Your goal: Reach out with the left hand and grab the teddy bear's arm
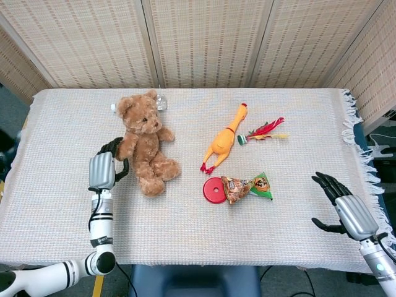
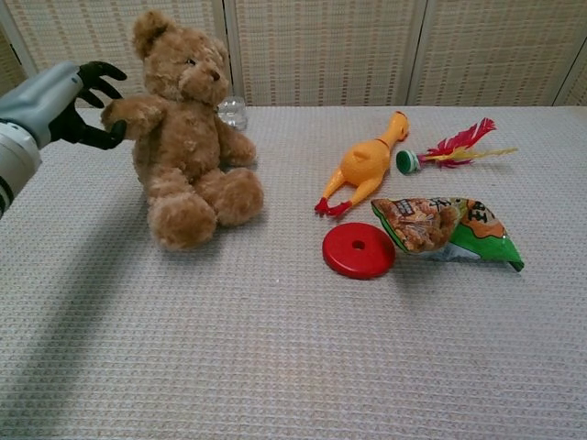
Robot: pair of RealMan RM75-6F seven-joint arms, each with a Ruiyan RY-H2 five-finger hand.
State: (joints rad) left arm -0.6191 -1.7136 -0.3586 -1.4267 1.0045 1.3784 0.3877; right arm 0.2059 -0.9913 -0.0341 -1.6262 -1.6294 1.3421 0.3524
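Brown teddy bear (image 2: 188, 137) sits upright, left hand (image 2: 64, 103) touching its arm.

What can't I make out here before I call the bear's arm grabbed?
- Contact: in the head view the left hand shows its back, with fingers and thumb on either side of the teddy bear's arm; in the chest view the fingers look spread beside the arm, grip uncertain.
- Clear object behind the bear: mostly hidden, unidentifiable.
- Right hand: outside the chest view.
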